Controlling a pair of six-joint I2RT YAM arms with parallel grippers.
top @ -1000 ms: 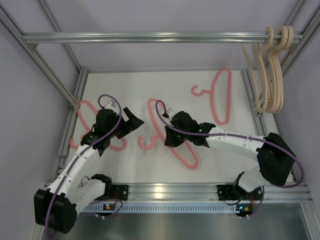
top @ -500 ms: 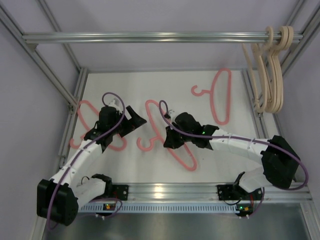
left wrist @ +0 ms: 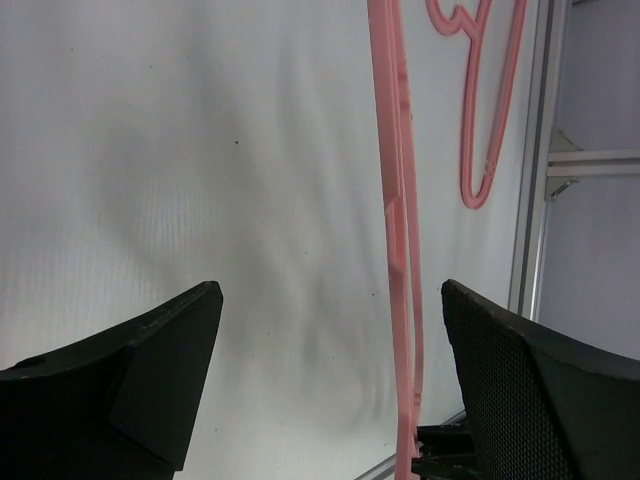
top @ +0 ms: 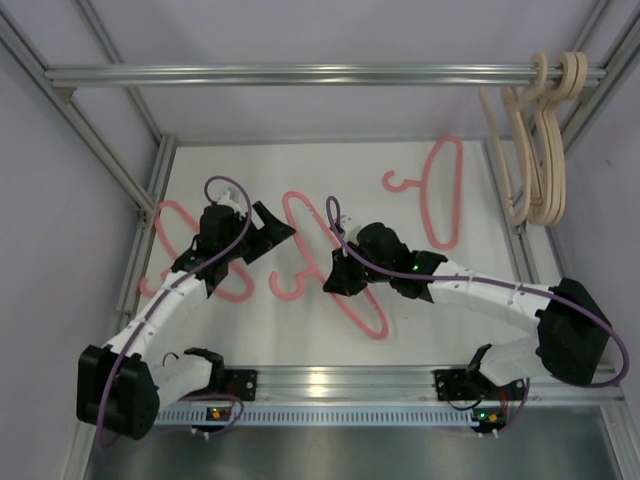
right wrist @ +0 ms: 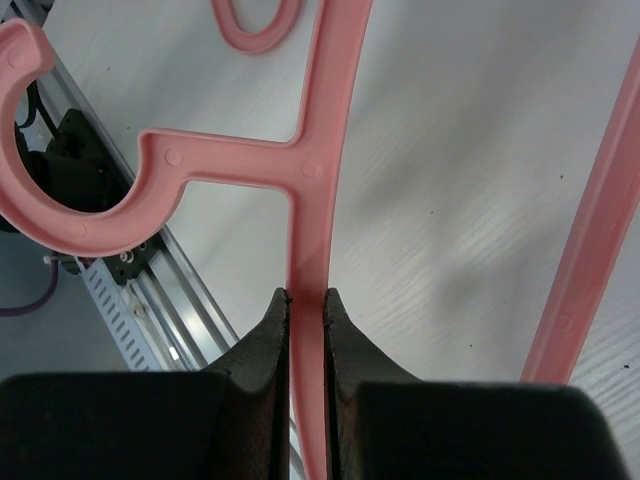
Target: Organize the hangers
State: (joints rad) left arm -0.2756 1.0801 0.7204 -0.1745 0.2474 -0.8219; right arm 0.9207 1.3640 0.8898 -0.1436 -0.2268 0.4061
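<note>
My right gripper point(top: 335, 276) is shut on the long side bar of a pink hanger point(top: 305, 232), which slants from the table's middle toward the front. In the right wrist view the pads pinch that bar point(right wrist: 306, 290) just below its hook point(right wrist: 80, 205). My left gripper point(top: 272, 233) stands open right beside this hanger. In the left wrist view the hanger point(left wrist: 400, 250) shows edge-on between the wide-apart fingers point(left wrist: 150, 370), close to the right one, with nothing gripped. A second pink hanger point(top: 441, 190) lies flat at the back right. A third point(top: 168, 228) lies partly under my left arm.
Several beige hangers point(top: 535, 150) hang from the overhead aluminium rail point(top: 300, 73) at its right end. Frame posts point(top: 110, 160) slant along the left and right sides of the white table point(top: 330, 170). A metal channel point(top: 340, 378) runs along the front edge.
My right gripper has lifted the held pink hanger a little. The left arm has shifted slightly to the right toward it, still open.
</note>
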